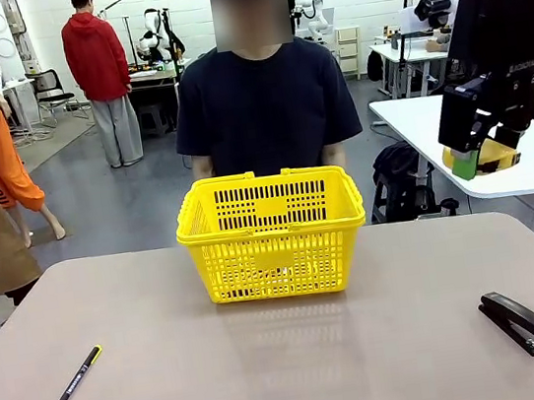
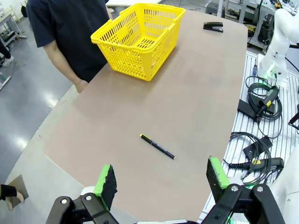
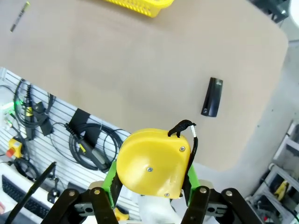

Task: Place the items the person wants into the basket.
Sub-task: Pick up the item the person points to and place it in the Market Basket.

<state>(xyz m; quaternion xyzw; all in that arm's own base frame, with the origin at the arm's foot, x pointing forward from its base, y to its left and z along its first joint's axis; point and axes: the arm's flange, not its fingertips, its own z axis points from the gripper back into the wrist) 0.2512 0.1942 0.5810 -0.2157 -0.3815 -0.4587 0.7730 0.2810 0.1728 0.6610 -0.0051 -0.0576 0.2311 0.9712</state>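
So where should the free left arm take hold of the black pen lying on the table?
Across the middle of the pen's barrel, coming straight down from above. It lies flat and thin on bare table, so the left gripper's open fingers should straddle its narrow width, turned crosswise to its length.

The front view sits low at the robot's edge of the table (image 1: 289, 356), facing straight across to the person (image 1: 263, 101) at 12 o'clock. The left wrist view looks down from high above the table's near left corner, with the basket (image 2: 140, 39) toward 12 o'clock. The right wrist view looks steeply down from high over the right edge. All three share the basket, pen (image 1: 75, 380) and stapler (image 1: 515, 322).
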